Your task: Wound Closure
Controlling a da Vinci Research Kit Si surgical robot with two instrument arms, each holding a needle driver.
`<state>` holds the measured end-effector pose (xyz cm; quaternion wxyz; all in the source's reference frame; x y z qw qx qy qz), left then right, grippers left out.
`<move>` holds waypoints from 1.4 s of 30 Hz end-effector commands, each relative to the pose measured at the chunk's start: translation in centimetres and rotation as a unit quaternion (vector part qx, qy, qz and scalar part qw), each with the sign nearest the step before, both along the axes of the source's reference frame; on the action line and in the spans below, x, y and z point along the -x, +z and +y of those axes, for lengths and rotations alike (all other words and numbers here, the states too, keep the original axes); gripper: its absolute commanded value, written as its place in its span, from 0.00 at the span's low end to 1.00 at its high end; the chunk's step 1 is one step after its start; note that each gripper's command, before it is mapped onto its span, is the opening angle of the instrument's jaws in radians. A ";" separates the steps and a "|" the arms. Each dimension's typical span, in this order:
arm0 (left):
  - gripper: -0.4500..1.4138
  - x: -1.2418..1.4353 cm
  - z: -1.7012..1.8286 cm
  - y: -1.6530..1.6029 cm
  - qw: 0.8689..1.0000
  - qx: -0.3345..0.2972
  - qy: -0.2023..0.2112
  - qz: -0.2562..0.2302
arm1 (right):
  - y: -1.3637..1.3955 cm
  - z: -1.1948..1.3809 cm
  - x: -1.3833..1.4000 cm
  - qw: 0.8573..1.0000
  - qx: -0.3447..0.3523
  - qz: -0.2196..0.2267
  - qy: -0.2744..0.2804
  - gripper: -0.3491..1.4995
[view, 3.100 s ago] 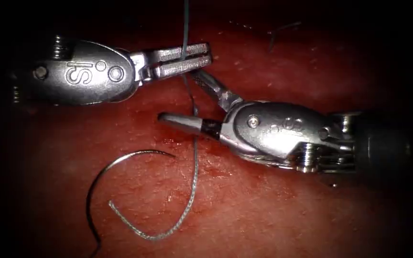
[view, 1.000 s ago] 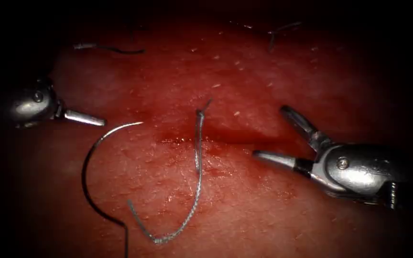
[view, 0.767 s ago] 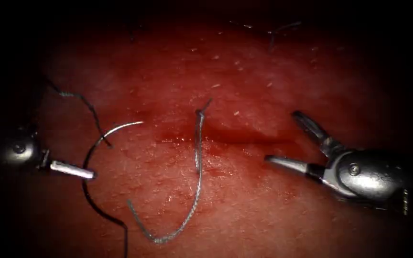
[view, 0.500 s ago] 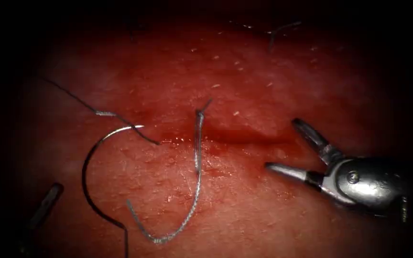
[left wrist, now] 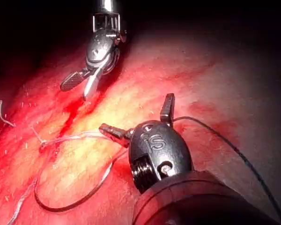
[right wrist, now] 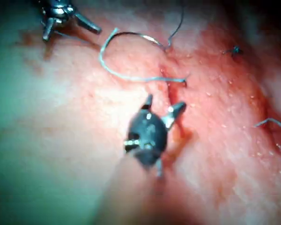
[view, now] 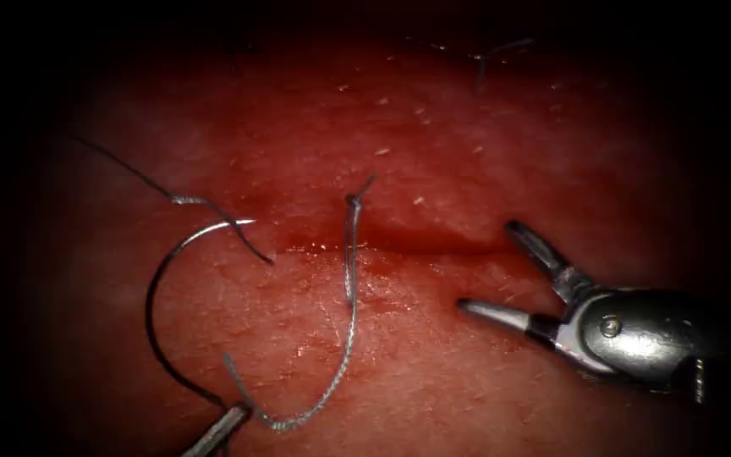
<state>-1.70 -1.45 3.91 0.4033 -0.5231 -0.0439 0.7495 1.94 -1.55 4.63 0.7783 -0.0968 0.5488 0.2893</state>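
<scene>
The curved needle lies loose on the tissue off the cut's left end, held by neither tool. Its point faces the cut. Pale braided thread runs from a stitch at the cut down into a loop. My left tool stands open and holds nothing. One of its fingertips shows beside the needle's tail end. My right tool is wide open and empty at the cut's right end, also seen as the right tool.
A dark cut piece of thread lies across the needle's point. Short cut thread ends sit at the far side of the tissue. Red fluid lines the cut.
The left tool let go of the dark thread piece, which dropped onto the tissue, then swung down to the needle's tail end. The right tool drew back right, then edged left and down.
</scene>
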 end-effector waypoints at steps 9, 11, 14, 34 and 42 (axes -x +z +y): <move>0.76 -0.13 0.07 0.26 0.999 0.015 -0.043 0.005 | 0.07 -0.08 -0.12 1.000 0.000 -0.001 0.001 0.91; 0.76 -0.06 0.09 0.30 0.999 0.015 -0.043 0.002 | 0.08 -0.08 -0.14 1.000 0.001 -0.002 0.002 0.92; 0.73 0.02 0.11 0.33 0.999 0.016 -0.039 -0.005 | 0.08 -0.09 -0.17 1.000 0.002 -0.001 0.004 0.93; 0.00 -0.18 0.52 0.11 0.996 0.073 -0.045 -0.021 | 0.14 -0.15 -0.29 1.000 0.000 -0.009 -0.002 0.93; 0.00 0.04 0.81 -0.07 0.995 0.092 -0.039 -0.023 | 0.14 -0.11 -0.49 0.996 0.047 -0.009 -0.073 0.84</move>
